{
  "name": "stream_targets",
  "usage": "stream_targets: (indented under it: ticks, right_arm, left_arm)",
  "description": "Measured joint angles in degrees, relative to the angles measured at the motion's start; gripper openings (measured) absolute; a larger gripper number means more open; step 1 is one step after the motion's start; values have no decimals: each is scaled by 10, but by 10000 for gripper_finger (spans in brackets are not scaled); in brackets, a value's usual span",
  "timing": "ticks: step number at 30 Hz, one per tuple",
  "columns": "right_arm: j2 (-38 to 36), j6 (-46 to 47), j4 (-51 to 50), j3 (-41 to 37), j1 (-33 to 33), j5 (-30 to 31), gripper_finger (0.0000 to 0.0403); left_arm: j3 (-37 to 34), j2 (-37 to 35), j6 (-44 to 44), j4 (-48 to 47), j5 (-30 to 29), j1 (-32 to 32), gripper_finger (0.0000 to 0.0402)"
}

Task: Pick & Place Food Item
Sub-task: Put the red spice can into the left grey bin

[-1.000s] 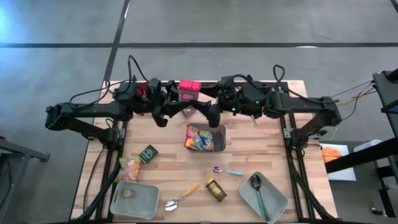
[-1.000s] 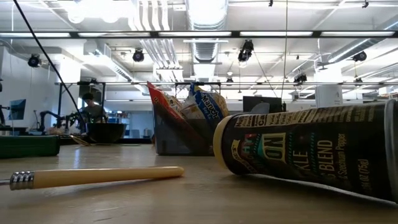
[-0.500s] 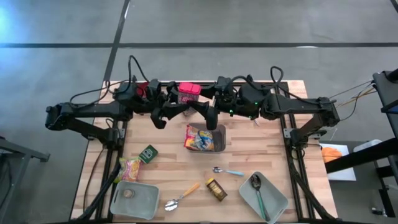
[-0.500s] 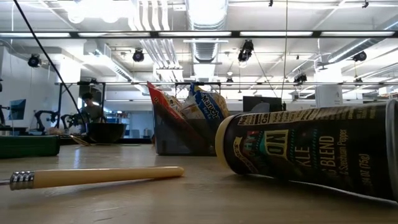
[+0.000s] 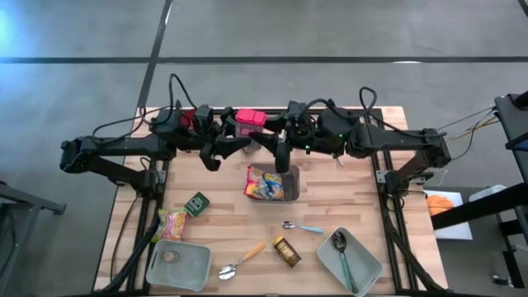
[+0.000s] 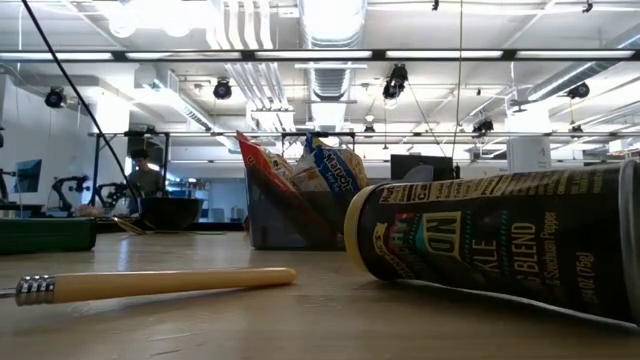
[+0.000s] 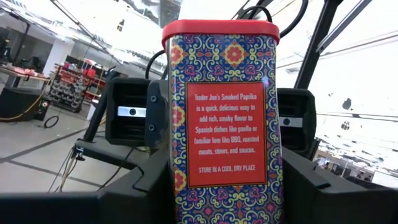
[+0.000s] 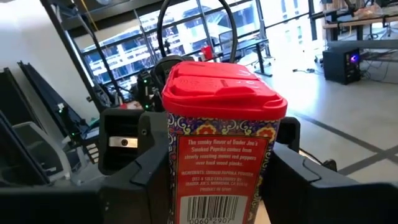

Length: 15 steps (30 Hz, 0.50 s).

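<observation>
The right gripper [image 5: 262,130] has just closed in on the tin [image 5: 250,121] that the left gripper [image 5: 235,132] holds up high, so both pinch it for a hand-over.

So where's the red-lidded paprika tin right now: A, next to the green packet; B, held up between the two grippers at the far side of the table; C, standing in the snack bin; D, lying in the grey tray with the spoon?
B: the paprika tin sits between the left gripper and right gripper, their fingers flanking it in both wrist views.
</observation>
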Motion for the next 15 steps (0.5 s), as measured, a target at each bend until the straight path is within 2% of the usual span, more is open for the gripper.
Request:
stream_targets:
  ticks: [2, 6, 8, 10, 15]
  right_arm:
    - [0, -19, -6, 0, 0, -9, 179]
    - [0, -39, -25, 0, 1, -30, 179]
    - [-4, -40, -46, 0, 1, -34, 179]
    - [-9, -37, -70, 0, 0, -36, 179]
    - [-16, -24, -131, 0, 0, -43, 179]
  left_arm:
    - [0, 0, -14, -8, 1, 0, 241]
    - [0, 0, -48, -18, 2, 0, 349]
    - [0, -1, -63, -27, 3, 0, 382]
    - [0, -2, -66, -40, 16, 0, 385]
    - [1, -15, -64, -86, 49, 0, 343]
